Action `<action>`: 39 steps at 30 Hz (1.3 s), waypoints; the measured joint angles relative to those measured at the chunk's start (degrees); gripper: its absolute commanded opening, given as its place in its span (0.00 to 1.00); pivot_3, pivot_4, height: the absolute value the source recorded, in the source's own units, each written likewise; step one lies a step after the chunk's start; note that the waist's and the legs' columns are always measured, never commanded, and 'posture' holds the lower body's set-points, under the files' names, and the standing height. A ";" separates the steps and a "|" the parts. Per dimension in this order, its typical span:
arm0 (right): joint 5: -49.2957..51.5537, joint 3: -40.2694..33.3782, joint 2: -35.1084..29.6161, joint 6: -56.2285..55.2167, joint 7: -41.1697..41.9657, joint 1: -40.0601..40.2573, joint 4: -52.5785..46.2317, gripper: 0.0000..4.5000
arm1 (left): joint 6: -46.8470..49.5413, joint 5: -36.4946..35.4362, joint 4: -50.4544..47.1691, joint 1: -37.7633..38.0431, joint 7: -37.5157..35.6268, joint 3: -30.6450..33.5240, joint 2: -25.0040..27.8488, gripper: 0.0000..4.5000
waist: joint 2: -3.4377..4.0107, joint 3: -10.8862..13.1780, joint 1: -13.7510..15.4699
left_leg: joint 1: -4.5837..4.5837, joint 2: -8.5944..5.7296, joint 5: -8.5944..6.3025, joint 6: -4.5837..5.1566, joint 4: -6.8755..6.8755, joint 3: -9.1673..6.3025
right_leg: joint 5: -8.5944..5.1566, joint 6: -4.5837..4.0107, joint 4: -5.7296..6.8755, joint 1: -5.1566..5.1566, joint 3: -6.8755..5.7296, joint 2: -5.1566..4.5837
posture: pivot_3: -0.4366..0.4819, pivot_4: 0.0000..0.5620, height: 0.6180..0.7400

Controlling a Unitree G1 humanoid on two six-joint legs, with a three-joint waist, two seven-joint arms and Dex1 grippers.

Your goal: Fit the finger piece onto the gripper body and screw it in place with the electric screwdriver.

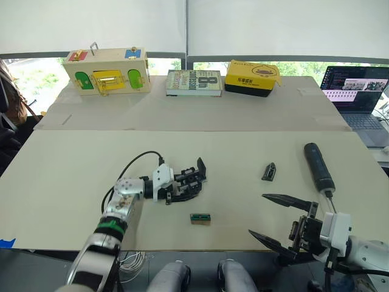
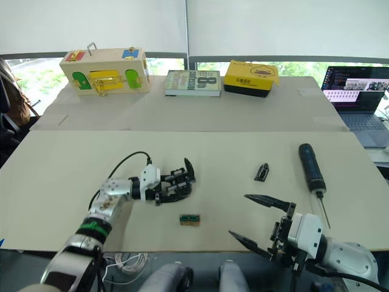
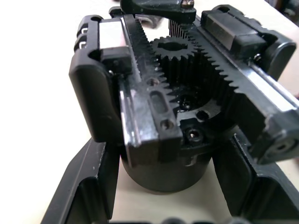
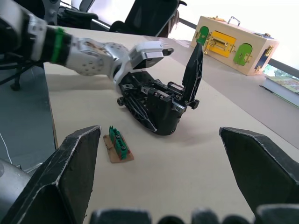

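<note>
The gripper body point(image 3: 182, 116), toothed rack visible close up, sits clamped in the left gripper point(image 1: 182, 185); right gripper point(image 1: 276, 218) gapes.

One book point(image 1: 194, 82), one laptop point(image 1: 358, 97), two boxes point(image 1: 108, 71).

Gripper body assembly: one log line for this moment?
left gripper: shut on gripper body | right gripper: open, empty | finger piece, screwdriver: on table, untouched

Left claw point(image 1: 189, 182) seemingly clamped shut low over the table; right claw point(image 1: 275, 217) spread wide.
</note>
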 measured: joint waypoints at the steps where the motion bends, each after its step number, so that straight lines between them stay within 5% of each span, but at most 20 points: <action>1: -0.03 0.14 0.11 -0.21 0.05 0.02 0.15 1.00 | 3.77 0.19 -4.84 2.51 2.67 -0.33 -0.32 0.52 | 0.00 0.00 0.02 | 0.01 0.00 0.00 0.00 0.00 0.00 | -0.01 0.01 0.01 0.02 0.00 0.01 | 0.48 0.27 1.00; 7: -0.10 1.33 1.05 -0.71 0.26 -1.74 0.60 1.00 | 18.54 1.68 -19.30 8.79 18.38 -1.17 -4.87 0.52 | -0.01 0.03 0.70 | 0.08 0.02 0.04 -0.11 0.01 0.00 | -0.20 0.37 0.04 0.07 -0.01 -0.01 | 0.48 0.27 1.00; 19: -0.05 1.35 0.61 -0.71 1.78 -3.37 2.13 1.00 | 21.09 4.85 -21.24 8.93 25.72 -4.69 -5.20 0.52 | 0.00 0.02 1.21 | 0.10 0.05 0.05 -0.13 0.01 0.00 | -0.20 0.36 0.03 0.08 -0.02 0.02 | 0.48 0.27 1.00; 23: -0.06 1.35 0.63 -0.71 1.63 -2.85 2.13 1.00 | 21.08 4.57 -21.48 9.10 25.44 -4.75 -4.67 0.52 | 0.01 0.01 1.13 | 0.11 0.06 0.05 -0.13 0.00 0.00 | -0.20 0.36 0.03 0.07 -0.01 0.03 | 0.48 0.27 1.00; 27: -0.07 1.35 1.35 -0.71 0.75 -2.86 2.10 1.00 | 21.29 4.36 -21.76 9.32 24.51 -4.72 -3.18 0.94 | 0.02 0.01 0.98 | 0.11 0.07 0.04 -0.13 0.00 0.00 | -0.21 0.35 0.04 0.06 -0.01 0.03 | 0.48 0.27 1.00; 28: -0.08 1.35 1.48 -0.71 0.64 -2.96 2.06 1.00 | 21.31 4.23 -21.76 9.32 24.36 -4.63 -2.91 0.98 | 0.03 0.00 1.03 | 0.12 0.07 0.04 -0.14 0.00 0.00 | -0.21 0.35 0.04 0.07 -0.01 0.03 | 0.48 0.27 1.00; 34: -0.07 1.36 2.30 -0.73 -0.42 -2.81 1.53 1.00 | 19.86 1.80 -20.45 8.69 19.91 -3.88 1.23 0.98 | 0.03 0.00 1.03 | 0.12 0.07 0.04 -0.14 0.00 0.00 | -0.21 0.35 0.05 0.05 -0.01 0.04 | 0.48 0.27 1.00; 39: -0.03 1.33 2.25 -0.73 -0.37 -2.17 1.36 1.00 | 18.97 -4.22 -13.63 3.76 4.68 -2.38 9.43 0.98 | 0.06 0.01 1.08 | 0.11 0.08 0.04 -0.14 0.00 0.00 | -0.21 0.33 0.06 0.02 -0.04 0.14 | 0.48 0.27 1.00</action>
